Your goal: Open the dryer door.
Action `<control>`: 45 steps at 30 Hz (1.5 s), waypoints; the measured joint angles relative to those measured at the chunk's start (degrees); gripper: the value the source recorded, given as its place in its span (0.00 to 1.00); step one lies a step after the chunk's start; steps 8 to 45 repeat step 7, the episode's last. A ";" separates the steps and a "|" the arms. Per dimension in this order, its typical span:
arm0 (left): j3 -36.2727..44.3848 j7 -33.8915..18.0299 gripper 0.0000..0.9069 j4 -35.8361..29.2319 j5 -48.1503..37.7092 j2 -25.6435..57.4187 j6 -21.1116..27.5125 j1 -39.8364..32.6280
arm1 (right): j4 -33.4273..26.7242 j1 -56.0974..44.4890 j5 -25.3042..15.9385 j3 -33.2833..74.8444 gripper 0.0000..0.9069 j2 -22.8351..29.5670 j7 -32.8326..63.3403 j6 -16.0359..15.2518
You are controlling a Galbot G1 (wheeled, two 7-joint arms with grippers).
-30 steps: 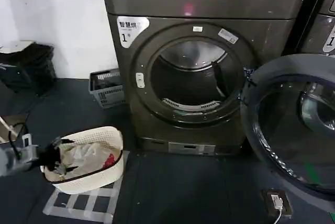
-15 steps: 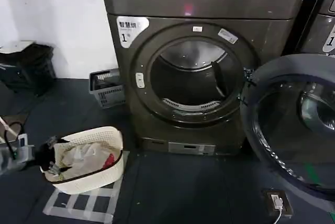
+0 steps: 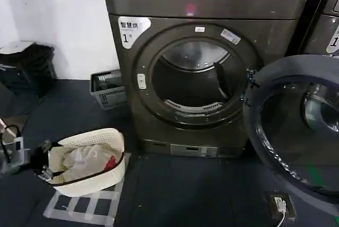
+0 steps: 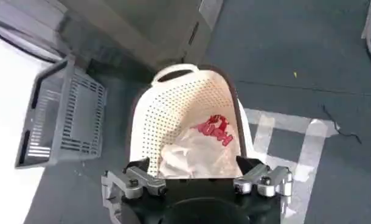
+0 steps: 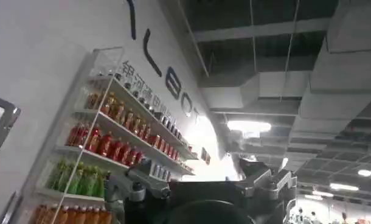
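The dryer (image 3: pixel 206 4) stands ahead, dark grey-brown, with a white "1" sticker at its upper left. Its drum opening (image 3: pixel 193 81) is uncovered. The dryer door (image 3: pixel 288 137) hangs swung out to the right, grey-rimmed with dark glass, well away from the opening. Low on the left, my left gripper (image 3: pixel 41 164) hovers at the near rim of a white laundry basket; in the left wrist view it (image 4: pixel 194 165) stands open with nothing between its fingers, above the clothes. My right gripper (image 5: pixel 197 176) is open too, pointing up toward a ceiling and shelves of bottles.
The white laundry basket (image 3: pixel 100 176) with clothes sits on taped floor marks (image 3: pixel 79 206), left of the dryer front. A grey crate (image 3: pixel 108 89) lies by the wall, a black bag (image 3: pixel 26 68) farther left. A socket box (image 3: pixel 279 204) lies under the open door. A neighbouring machine (image 3: pixel 326 25) stands at the right.
My left gripper has drifted left and toward me, still at the basket's near rim. The door and the basket have stayed put.
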 joint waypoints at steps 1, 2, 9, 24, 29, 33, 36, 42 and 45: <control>0.00 0.01 1.00 0.04 0.06 0.05 0.03 0.00 | 0.03 0.05 -0.06 -0.04 1.00 0.05 -0.01 0.02; 0.00 0.14 1.00 0.17 0.13 0.08 0.00 0.02 | 0.06 0.08 -0.09 -0.11 1.00 0.09 -0.03 0.05; 0.04 0.41 1.00 1.30 0.36 -0.43 -0.04 0.08 | 0.08 0.26 -0.15 -0.39 1.00 0.04 -0.04 0.08; 0.04 0.41 1.00 1.30 0.36 -0.43 -0.04 0.08 | 0.08 0.26 -0.15 -0.39 1.00 0.04 -0.04 0.08; 0.04 0.41 1.00 1.30 0.36 -0.43 -0.04 0.08 | 0.08 0.26 -0.15 -0.39 1.00 0.04 -0.04 0.08; 0.04 0.41 1.00 1.30 0.36 -0.43 -0.04 0.08 | 0.08 0.26 -0.15 -0.39 1.00 0.04 -0.04 0.08; 0.04 0.41 1.00 1.30 0.36 -0.43 -0.04 0.08 | 0.08 0.26 -0.15 -0.39 1.00 0.04 -0.04 0.08; 0.04 0.41 1.00 1.30 0.36 -0.43 -0.04 0.08 | 0.08 0.26 -0.15 -0.39 1.00 0.04 -0.04 0.08; 0.04 0.41 1.00 1.30 0.36 -0.43 -0.04 0.08 | 0.08 0.26 -0.15 -0.39 1.00 0.04 -0.04 0.08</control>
